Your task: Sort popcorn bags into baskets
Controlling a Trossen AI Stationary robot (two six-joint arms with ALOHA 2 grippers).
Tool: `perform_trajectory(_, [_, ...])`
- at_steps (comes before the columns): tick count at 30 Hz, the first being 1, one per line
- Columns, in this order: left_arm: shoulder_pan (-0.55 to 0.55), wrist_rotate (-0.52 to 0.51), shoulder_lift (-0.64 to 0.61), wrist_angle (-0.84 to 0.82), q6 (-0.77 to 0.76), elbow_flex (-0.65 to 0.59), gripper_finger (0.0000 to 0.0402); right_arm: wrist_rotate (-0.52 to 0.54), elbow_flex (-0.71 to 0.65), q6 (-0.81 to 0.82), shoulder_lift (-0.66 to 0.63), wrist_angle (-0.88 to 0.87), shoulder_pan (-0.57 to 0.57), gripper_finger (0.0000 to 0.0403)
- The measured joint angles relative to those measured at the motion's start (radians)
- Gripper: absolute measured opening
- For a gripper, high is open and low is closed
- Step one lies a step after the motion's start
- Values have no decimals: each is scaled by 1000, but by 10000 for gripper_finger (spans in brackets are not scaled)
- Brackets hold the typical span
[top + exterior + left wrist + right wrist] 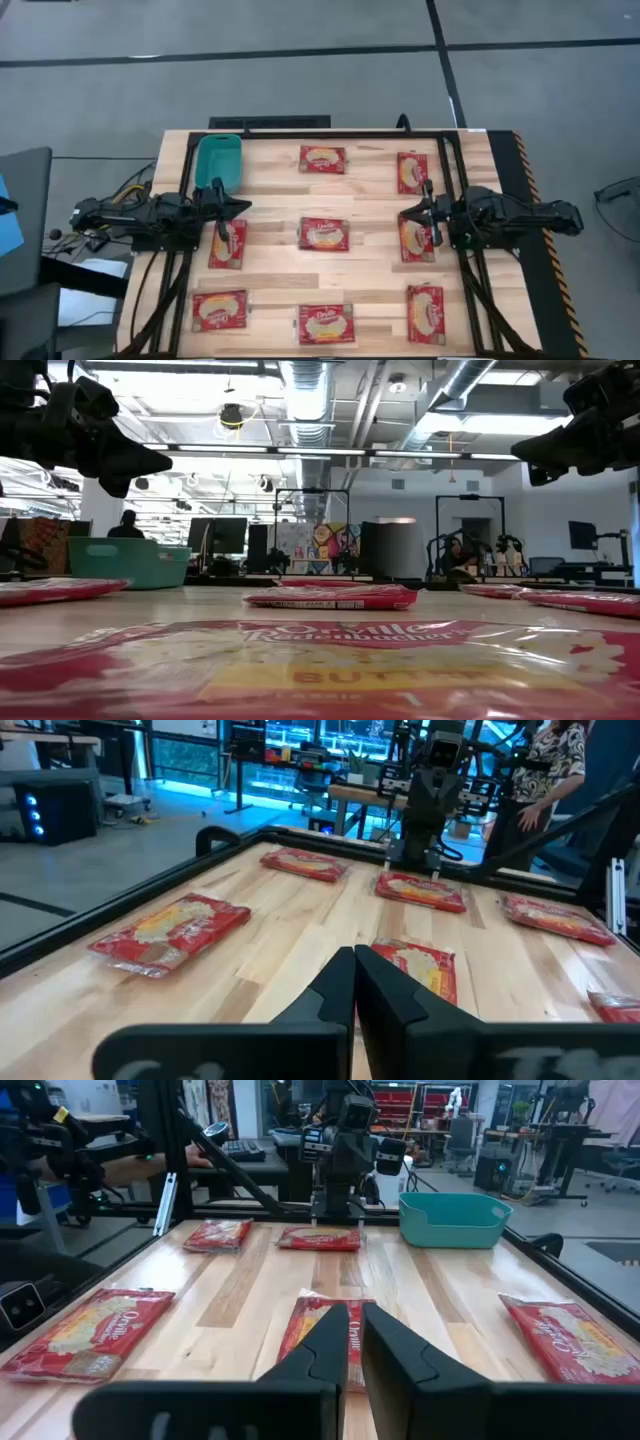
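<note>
Several red popcorn bags lie flat on the wooden table in rows, among them the middle one (324, 233), one at the left (228, 243) and one at the right (416, 238). The teal basket (219, 162) stands at the far left corner with nothing visible in it. My left gripper (247, 208) hovers level above the left bag (420, 970), pointing toward the table's middle, its fingers (355, 982) shut on nothing. My right gripper (402, 213) hovers level opposite it over the right bag (335, 1330), with a narrow gap between its fingers and nothing in it.
A black metal frame (330, 134) runs around the table top, with rails along the left and right sides. Bare wood shows between the bags. People and desks are in the room beyond the table (550, 760).
</note>
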Motion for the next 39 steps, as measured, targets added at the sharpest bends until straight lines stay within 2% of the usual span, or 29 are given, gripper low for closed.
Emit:
perform_trajectory(34, [0,0,0,0,0,0,0,0,0,0,0,0,0,56])
perform_trajectory(36, [0,0,0,0,0,0,0,15,0,-84,0,0,-2,56])
perform_trajectory(39, [0,0,0,0,0,0,0,111,0,-353,0,9,-11,56])
